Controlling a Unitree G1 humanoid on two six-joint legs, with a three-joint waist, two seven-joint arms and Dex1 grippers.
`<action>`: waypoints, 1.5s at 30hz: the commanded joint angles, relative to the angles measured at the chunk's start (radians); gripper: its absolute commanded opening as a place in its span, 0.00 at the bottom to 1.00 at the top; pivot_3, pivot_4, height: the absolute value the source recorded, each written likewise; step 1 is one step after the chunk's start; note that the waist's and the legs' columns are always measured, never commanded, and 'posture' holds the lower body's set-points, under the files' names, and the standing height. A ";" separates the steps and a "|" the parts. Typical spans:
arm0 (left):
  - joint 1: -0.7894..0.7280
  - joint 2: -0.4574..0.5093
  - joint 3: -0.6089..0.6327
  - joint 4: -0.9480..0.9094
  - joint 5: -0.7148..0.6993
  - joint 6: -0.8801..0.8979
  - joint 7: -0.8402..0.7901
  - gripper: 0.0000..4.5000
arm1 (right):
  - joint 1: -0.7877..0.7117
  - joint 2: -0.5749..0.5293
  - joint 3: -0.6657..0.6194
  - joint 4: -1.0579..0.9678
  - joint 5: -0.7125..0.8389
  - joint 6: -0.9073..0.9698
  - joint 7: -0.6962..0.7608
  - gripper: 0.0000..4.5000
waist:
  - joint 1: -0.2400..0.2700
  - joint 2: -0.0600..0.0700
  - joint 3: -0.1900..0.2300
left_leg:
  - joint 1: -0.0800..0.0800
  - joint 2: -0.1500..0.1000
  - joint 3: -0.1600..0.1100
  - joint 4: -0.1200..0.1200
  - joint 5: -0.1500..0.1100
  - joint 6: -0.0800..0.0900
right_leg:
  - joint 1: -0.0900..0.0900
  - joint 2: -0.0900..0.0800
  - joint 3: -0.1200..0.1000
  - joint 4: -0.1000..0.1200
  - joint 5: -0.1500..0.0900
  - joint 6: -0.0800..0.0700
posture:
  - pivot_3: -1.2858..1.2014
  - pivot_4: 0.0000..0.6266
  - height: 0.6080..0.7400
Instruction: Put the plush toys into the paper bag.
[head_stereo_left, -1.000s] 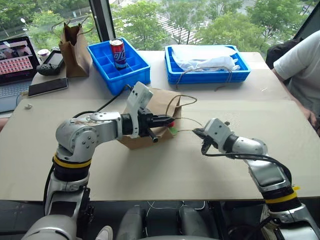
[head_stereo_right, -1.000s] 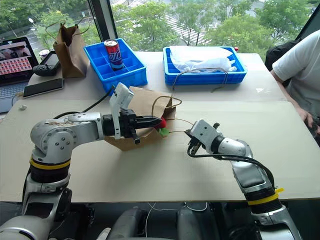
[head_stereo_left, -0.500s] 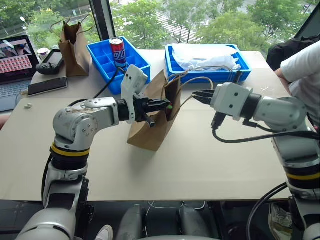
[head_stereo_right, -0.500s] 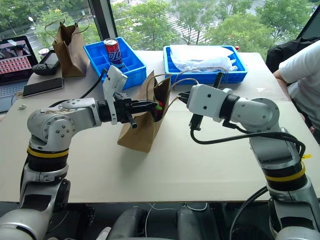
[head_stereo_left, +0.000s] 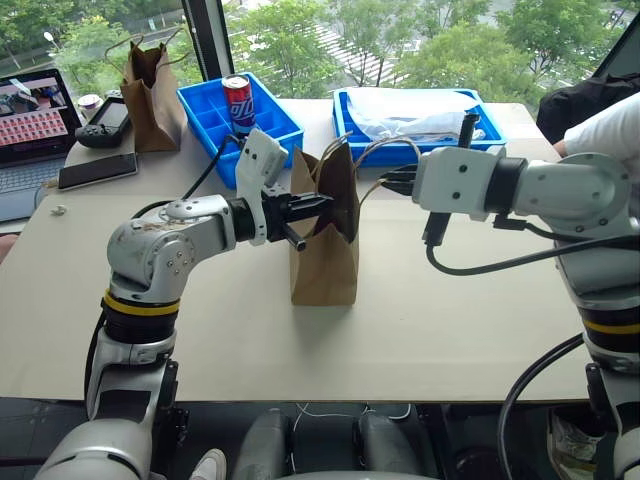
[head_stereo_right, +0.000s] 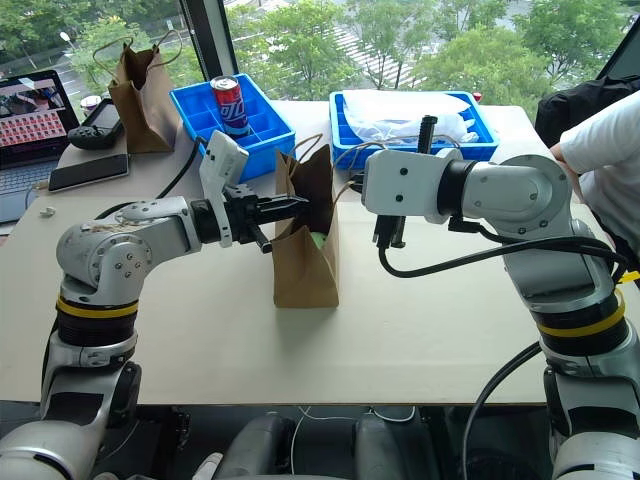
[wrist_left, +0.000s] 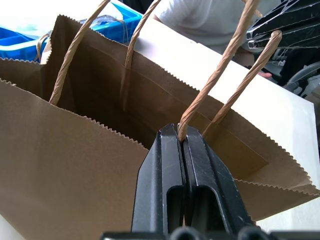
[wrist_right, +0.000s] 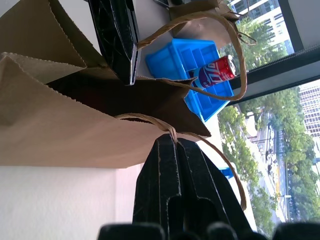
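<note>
The light-brown paper bag (head_stereo_left: 325, 255) stands upright in the middle of the table with its mouth spread. My left gripper (head_stereo_left: 328, 202) is shut on one twine handle (wrist_left: 220, 60) at the bag's near-left rim. On the bag's right side, my right gripper (head_stereo_left: 386, 181) is shut on the other twine handle (wrist_right: 165, 131) and holds it up. A patch of bright green plush toy (head_stereo_right: 318, 239) shows inside the open mouth. The rest of the bag's inside is dark, and the red toy is hidden.
A smaller, darker paper bag (head_stereo_left: 150, 82) stands at the back left beside a laptop (head_stereo_left: 35, 125), a phone (head_stereo_left: 97, 171) and a controller. Behind are a blue compartment tray (head_stereo_left: 205, 120) with a soda can (head_stereo_left: 238, 104) and a blue tray (head_stereo_left: 420, 150) of white plastic. A person's sleeve (head_stereo_left: 605, 125) is at the right.
The bag has gone from lying on the table to standing upright. My right gripper rose with its handle, and my left gripper moved up a little with the other handle.
</note>
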 joint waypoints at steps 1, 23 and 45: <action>-0.084 -0.004 0.010 0.043 0.033 -0.081 -0.029 0.00 | -0.045 -0.018 -0.049 -0.015 -0.022 0.037 -0.027 0.01 | 0.000 0.000 0.000 | 0.000 0.000 0.000 0.000 0.000 0.000 | 0.000 0.000 0.000 0.000 0.000 0.000 | 0.52 0.24 1.00; -0.106 0.092 -0.011 0.150 0.108 -0.121 -0.204 0.34 | 0.009 0.068 -0.068 -0.127 0.069 0.282 -0.045 0.27 | -0.004 0.000 0.000 | -0.001 0.000 0.000 0.000 0.000 0.001 | -0.002 0.001 0.000 0.001 0.000 0.000 | 0.52 0.24 1.00; 0.000 0.344 0.086 0.035 -0.025 -0.082 -0.516 1.00 | 0.054 -0.181 -0.296 -0.193 0.522 0.563 0.133 0.94 | -0.001 0.001 0.001 | -0.001 0.001 0.000 0.000 -0.001 0.002 | -0.001 0.000 -0.001 0.000 0.000 0.000 | 0.52 0.24 1.00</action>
